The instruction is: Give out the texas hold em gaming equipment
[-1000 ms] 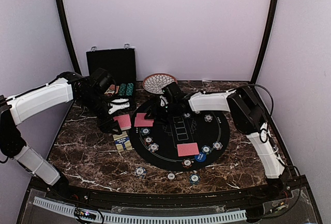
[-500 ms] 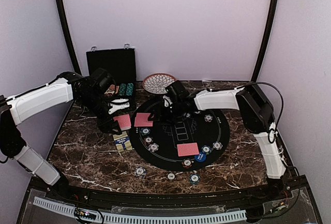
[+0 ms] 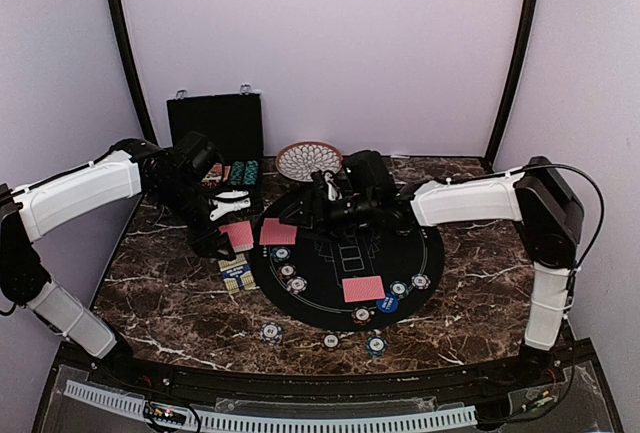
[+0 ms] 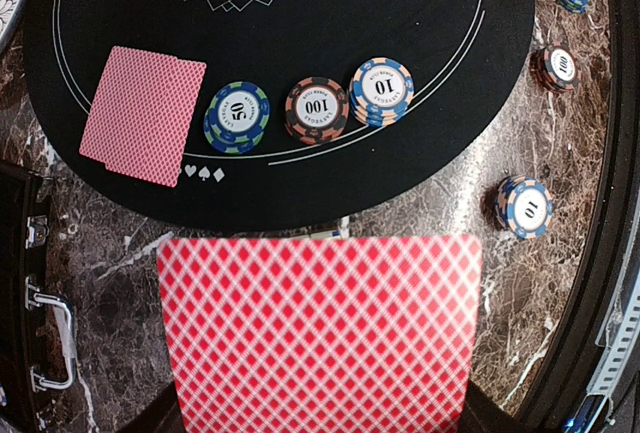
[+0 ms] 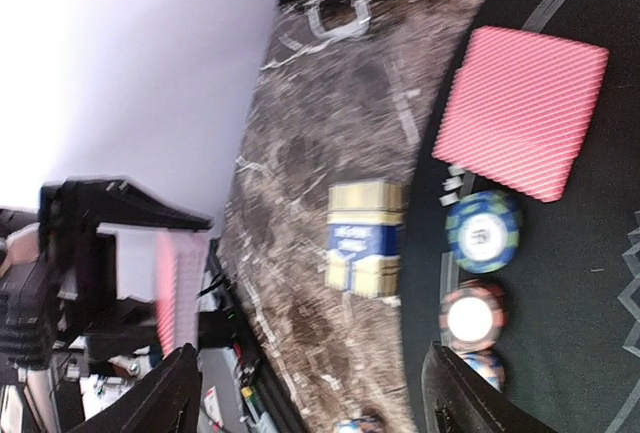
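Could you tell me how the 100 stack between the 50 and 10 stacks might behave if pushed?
The 100 stack looks several loose chips high, so a push would likely shear it. The 10 stack sits right beside it and may get knocked. Tipped chips, being round, might roll.

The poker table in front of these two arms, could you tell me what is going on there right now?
The left claw is shut on red-backed cards beside the black mat's left edge. The right claw hangs open and empty over the mat's far-left part. On the mat, a left pile and a near pile of cards already lie, each with chip stacks beside it.
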